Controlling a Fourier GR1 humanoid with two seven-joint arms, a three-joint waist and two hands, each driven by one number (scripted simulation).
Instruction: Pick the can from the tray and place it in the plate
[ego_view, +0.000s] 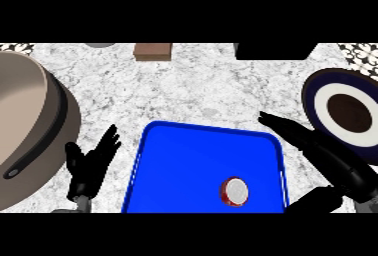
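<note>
Biggest worry was the right hand (310, 142), fingers straight and holding nothing, sitting off the blue tray (199, 150) edge while the can (235, 191) stood upright near the tray's front-right, so a sloppy sideways reach could've tipped it before reaching the plate (325, 95).

A speckled white-and-grey marble counter top (199, 85) fills the view; a large beige round basin (29, 125) sits at left, a small brown block (153, 51) at the far edge
</note>
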